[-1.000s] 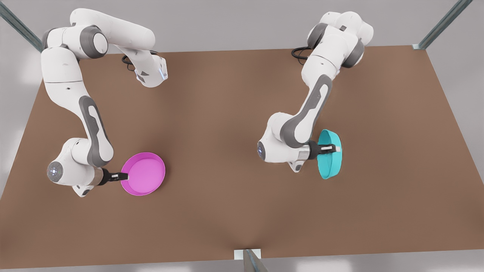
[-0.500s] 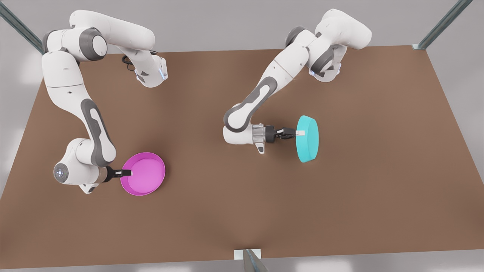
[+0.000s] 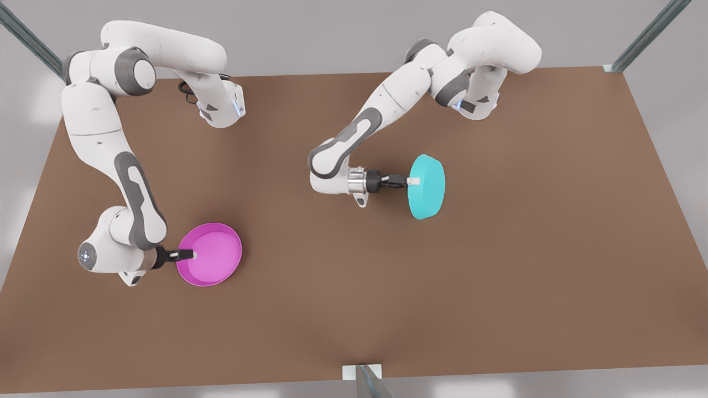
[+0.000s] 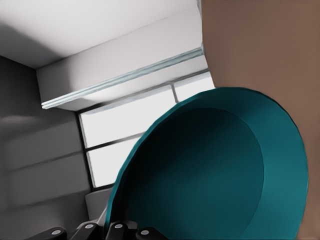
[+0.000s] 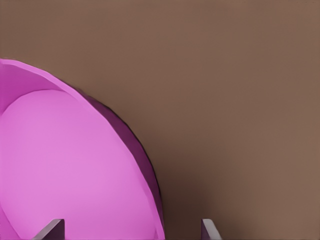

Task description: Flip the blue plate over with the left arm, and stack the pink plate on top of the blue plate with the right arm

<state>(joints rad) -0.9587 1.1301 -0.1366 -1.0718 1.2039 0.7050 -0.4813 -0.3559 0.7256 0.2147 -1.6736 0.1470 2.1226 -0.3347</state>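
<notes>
Smooth matt plastic blue plate [image 3: 427,186], pink plate [image 3: 213,254].

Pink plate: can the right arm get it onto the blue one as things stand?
Probably not yet. The right hand sits at the pink plate's rim on the table, but the blue plate hangs tilted in the left hand, off the table.

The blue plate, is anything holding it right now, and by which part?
Yes. The left tool grips the blue plate by its rim, on the edge toward the front view's left, tipped up off the table.
</notes>
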